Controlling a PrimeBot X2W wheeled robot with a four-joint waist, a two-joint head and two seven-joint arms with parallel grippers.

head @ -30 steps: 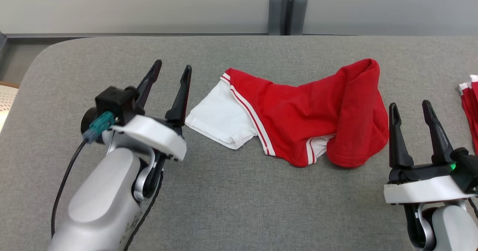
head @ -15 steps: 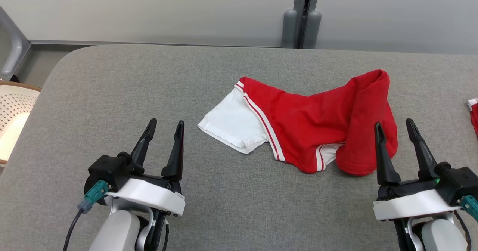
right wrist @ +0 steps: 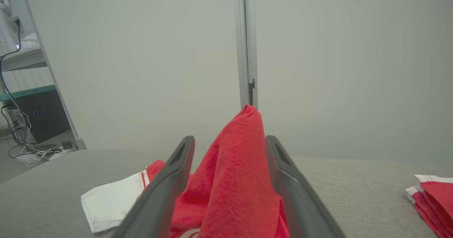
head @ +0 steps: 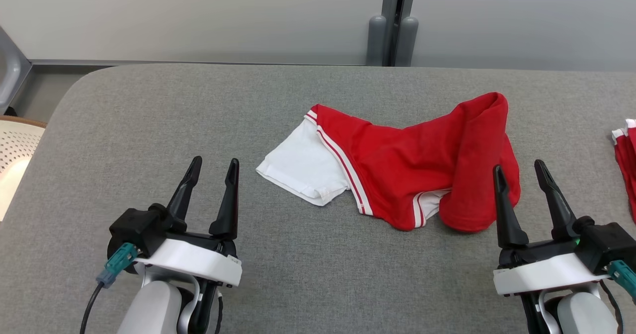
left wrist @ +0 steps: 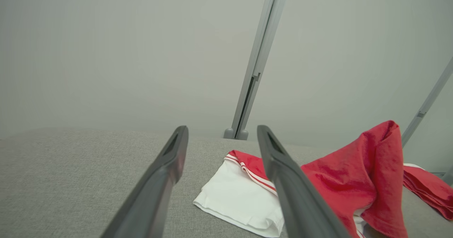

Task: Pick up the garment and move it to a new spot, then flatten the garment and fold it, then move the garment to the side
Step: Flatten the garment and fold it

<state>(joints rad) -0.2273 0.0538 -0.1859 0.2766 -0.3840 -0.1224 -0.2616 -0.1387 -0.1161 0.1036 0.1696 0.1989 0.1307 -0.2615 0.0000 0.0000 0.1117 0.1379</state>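
Crumpled red-and-white cotton garment (head: 397, 175) lying mid grey fabric bench (head: 149, 115), left pincer (head: 215, 162) open and empty near its white end, right pincer (head: 517, 167) open, empty, near its raised red fold.

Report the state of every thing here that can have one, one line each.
garment: crumpled on the table, not flattened or folded, red part bunched into a raised ridge, white sleeve lying flat, not gripped.
left gripper: fingers open, holding nothing, short of the white sleeve.
right gripper: fingers open, holding nothing, by the garment's bunched end.
second red garment: folded, lying at the table's right edge.
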